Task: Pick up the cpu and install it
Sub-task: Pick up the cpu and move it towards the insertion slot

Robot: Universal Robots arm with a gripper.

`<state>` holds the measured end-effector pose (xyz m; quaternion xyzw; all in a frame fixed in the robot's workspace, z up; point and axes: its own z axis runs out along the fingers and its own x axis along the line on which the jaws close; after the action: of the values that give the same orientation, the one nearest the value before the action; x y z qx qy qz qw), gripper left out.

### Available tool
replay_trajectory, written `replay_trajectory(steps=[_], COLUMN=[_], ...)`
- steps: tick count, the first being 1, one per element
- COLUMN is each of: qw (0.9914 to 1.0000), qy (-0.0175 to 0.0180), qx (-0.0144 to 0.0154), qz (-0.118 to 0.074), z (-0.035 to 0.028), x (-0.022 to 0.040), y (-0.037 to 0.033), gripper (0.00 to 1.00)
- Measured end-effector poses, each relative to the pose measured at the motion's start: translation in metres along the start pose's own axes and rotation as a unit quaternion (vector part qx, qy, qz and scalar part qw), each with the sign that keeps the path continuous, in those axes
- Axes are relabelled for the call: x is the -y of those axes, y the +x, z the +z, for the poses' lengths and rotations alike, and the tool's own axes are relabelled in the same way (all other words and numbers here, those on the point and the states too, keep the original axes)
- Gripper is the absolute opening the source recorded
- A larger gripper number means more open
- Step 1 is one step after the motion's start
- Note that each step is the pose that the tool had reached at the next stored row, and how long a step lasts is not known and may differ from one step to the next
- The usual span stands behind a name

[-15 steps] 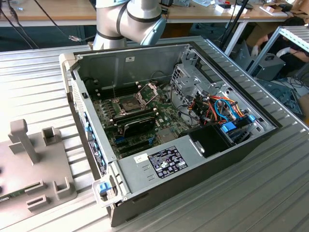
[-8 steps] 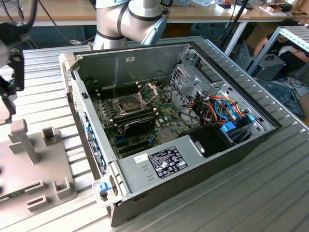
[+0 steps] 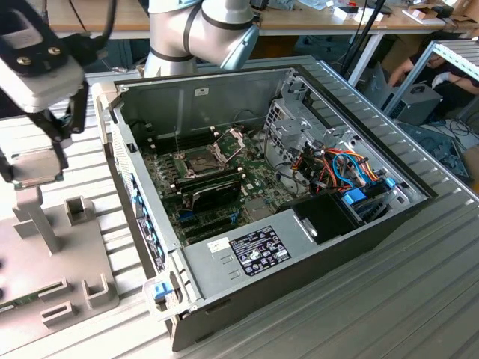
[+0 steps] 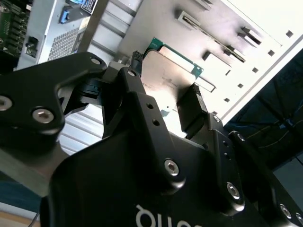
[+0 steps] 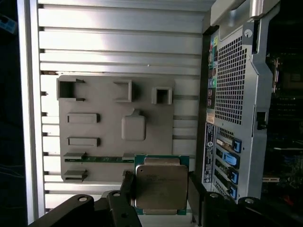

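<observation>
First wrist view puts the cpu (image 5: 161, 189) in the middle of the gripper (image 5: 160, 185): a thin square chip with a flat, brushed silver-grey metal top and a narrow green board edge around it. Two black fingers (image 5: 194, 191) press against its opposite sides, so the jaws are drawn in to the chip's width and clamped on it. In the second wrist view the same grip shows from behind the gripper's black, bolted linkage, with the cpu (image 4: 168, 78) pinched flat between the pads.

In the exterior view the gripper (image 3: 34, 161) hangs at that view's left, above a matte grey fixture plate (image 3: 75, 247) with raised rectangular blocks and U-shaped cradles. The chip is held clear of the plate, outside the computer case (image 3: 224, 90) and well apart from the motherboard (image 3: 258, 179).

The case lies open on a ribbed aluminium table (image 3: 374, 299). On the green motherboard the square socket (image 3: 200, 161) sits bare, its hinged metal socket frame (image 3: 229, 139) tilted up just beside it. A long black module (image 3: 213, 193) lies near the socket, and a grey power supply (image 3: 224, 262) with a dark label fills the near corner. The first wrist view also shows the case's perforated steel rear panel (image 5: 232, 80).
</observation>
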<state>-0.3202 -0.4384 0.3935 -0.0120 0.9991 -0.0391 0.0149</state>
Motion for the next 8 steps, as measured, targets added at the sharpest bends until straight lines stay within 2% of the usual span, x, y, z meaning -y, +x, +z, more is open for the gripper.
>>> replay_trajectory(steps=[3,8], qw=[1.00000,1.00000], qy=[0.0001,0.0001], qx=[-0.0001,0.0000], qz=[0.000,0.000], z=[0.0004,0.0011], x=[0.0003,0.0009], y=[-0.0155,-0.0375], gripper=[0.55,0.55])
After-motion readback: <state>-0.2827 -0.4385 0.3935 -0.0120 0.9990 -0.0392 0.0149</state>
